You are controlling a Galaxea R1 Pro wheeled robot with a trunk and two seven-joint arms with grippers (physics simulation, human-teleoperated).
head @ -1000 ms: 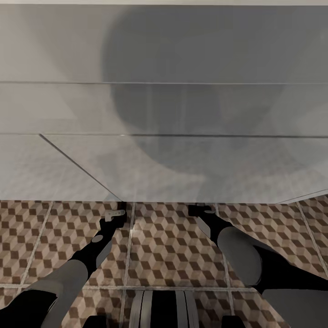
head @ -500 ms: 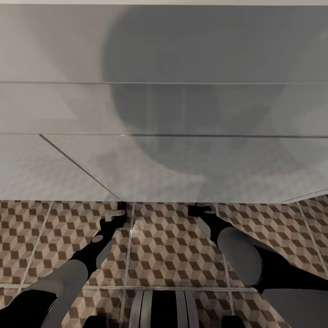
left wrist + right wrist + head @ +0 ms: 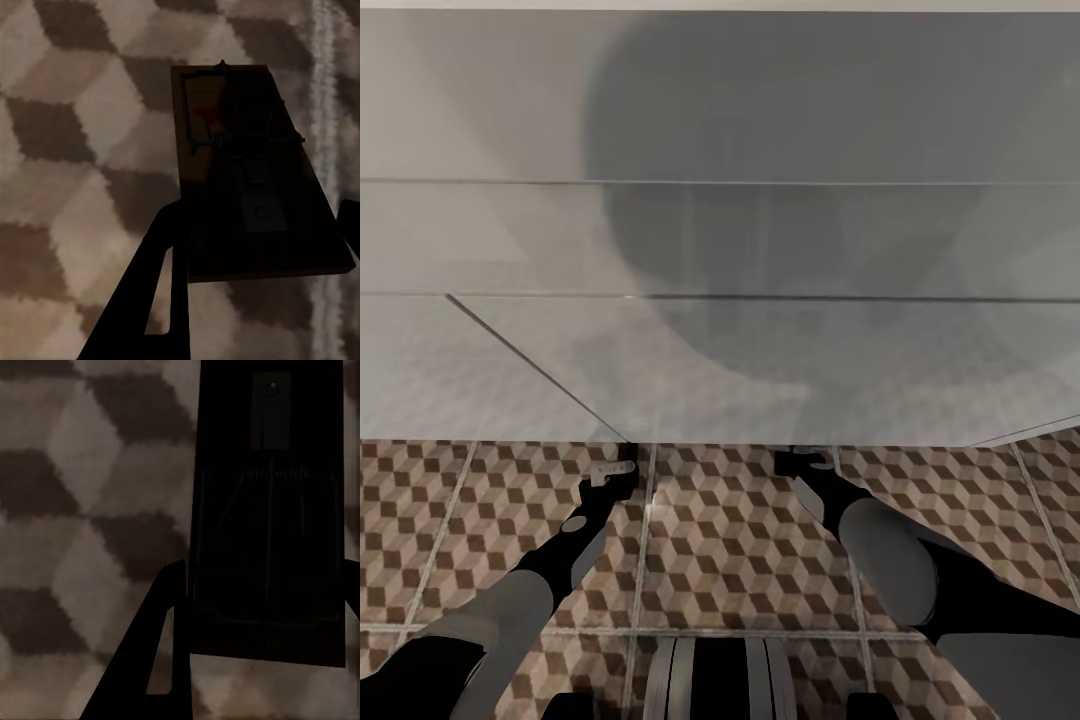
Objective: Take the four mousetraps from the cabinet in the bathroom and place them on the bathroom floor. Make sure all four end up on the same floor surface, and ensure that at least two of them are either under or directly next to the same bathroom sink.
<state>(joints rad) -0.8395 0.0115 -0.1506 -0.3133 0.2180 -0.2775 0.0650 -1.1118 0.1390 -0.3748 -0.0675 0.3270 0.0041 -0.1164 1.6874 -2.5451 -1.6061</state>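
My left gripper [image 3: 614, 470] hangs low over the cube-patterned bathroom floor [image 3: 730, 560], just in front of the white bathroom sink unit [image 3: 720, 250]. It is shut on a tan mousetrap [image 3: 232, 172] with dark wire parts, held flat between the fingers [image 3: 161, 289]. My right gripper [image 3: 803, 462] is at the same height, a little to the right, also at the foot of the unit. A second mousetrap [image 3: 270, 525], in deep shadow, sits between its fingers [image 3: 161, 641], close above the tiles. The cabinet is out of view.
The sink unit's flat white panels span the whole width ahead, with my shadow on them. Patterned tiles with pale grout lines run to both sides and back toward my base [image 3: 720, 680].
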